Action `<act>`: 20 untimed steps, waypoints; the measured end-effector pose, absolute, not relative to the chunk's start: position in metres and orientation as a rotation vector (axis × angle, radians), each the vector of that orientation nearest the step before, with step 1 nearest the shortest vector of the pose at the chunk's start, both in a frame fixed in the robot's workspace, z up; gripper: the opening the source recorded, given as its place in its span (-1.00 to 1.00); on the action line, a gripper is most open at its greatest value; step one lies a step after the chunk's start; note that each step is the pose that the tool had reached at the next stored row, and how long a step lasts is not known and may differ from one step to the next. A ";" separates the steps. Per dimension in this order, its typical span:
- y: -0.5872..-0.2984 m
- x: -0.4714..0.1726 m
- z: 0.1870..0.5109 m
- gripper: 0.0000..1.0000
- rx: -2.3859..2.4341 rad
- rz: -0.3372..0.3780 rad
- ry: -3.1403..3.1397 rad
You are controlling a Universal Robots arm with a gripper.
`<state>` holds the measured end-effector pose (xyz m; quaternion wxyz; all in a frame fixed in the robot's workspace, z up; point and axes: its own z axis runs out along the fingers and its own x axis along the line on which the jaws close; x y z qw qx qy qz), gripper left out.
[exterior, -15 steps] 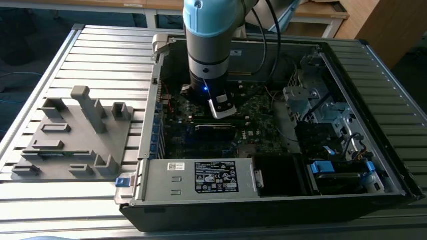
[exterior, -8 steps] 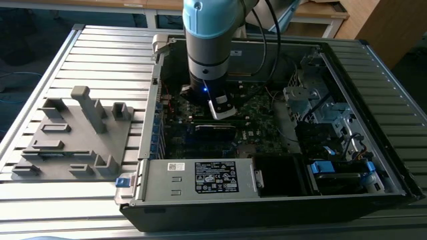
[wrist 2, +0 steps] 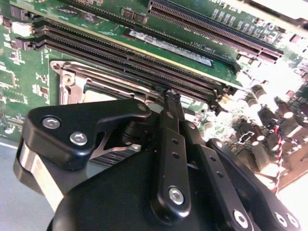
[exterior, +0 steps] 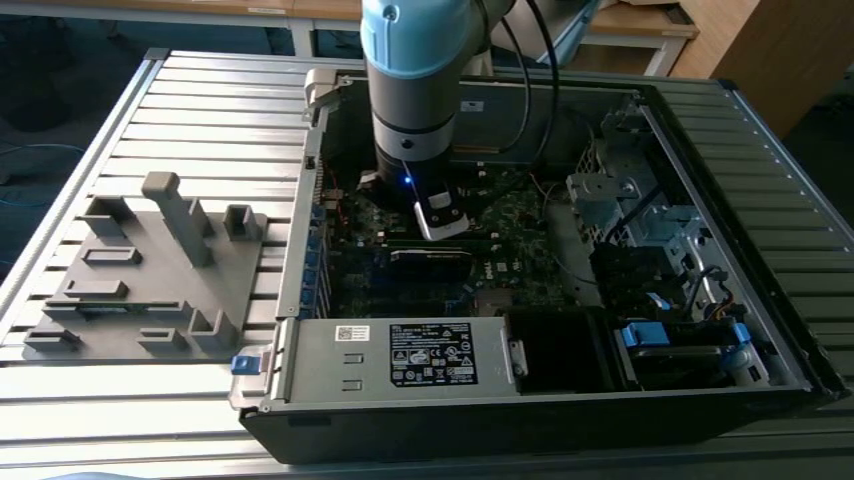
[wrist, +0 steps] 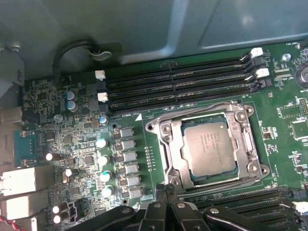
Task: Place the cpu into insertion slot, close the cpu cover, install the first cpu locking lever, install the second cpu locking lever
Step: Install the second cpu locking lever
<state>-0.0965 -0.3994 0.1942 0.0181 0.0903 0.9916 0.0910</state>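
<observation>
Cpu (wrist: 210,148) sits in the insertion slot (wrist: 166,144) with the cpu cover (wrist: 246,138) down around it, tool (wrist 2: 172,96) pinched shut and empty just beside it, so lever locking looks in hand.

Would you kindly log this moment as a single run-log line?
claw: shut, empty, beside socket | cpu: seated in insertion slot | cpu cover: down around cpu | arm inside computer case
</observation>
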 end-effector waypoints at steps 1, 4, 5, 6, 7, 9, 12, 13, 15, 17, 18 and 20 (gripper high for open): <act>-0.399 -0.097 0.194 -0.80 0.280 0.283 3.079; -0.399 -0.099 0.193 -0.80 0.280 0.283 3.078; -0.399 -0.099 0.193 -0.80 0.280 0.282 3.078; -0.399 -0.099 0.193 -0.80 0.280 0.282 3.078; -0.399 -0.099 0.193 -0.80 0.280 0.282 3.078; -0.399 -0.099 0.193 -0.80 0.280 0.282 3.078; -0.400 -0.100 0.194 -0.80 0.280 0.282 3.078; -0.399 -0.100 0.195 -0.80 0.280 0.283 3.078; -0.399 -0.100 0.198 -0.80 0.280 0.283 3.078; -0.399 -0.100 0.202 -0.80 0.280 0.283 3.078; -0.399 -0.100 0.203 -0.80 0.280 0.283 3.078; -0.399 -0.100 0.206 -0.80 0.280 0.282 3.078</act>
